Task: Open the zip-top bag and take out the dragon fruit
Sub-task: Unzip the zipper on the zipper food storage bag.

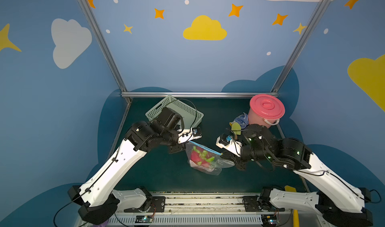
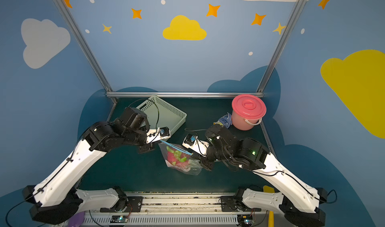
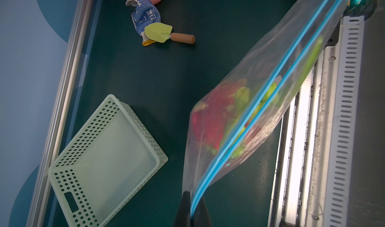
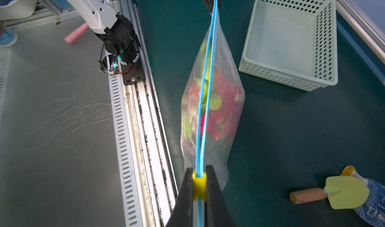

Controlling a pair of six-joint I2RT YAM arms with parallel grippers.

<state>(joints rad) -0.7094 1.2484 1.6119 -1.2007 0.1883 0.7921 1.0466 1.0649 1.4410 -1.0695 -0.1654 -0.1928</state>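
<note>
Plastic zip-top bag (image 4: 221, 55) stretched between left end effector (image 3: 192, 195), right end effector (image 4: 199, 169).

The crinkly clear plastic zip-top bag (image 2: 188, 166) spans the gap between both arms above the dark green counter (image 2: 135, 173). Its light-blue zip strip (image 2: 177, 148) runs straight from the left gripper (image 2: 156, 143) to the right gripper (image 2: 195, 156). The red-and-green dragon fruit (image 2: 176, 157) lies inside. A pale green perforated plastic basket (image 2: 177, 111) and a pink lidded plastic bucket (image 2: 248, 109) stand farther back.
</note>
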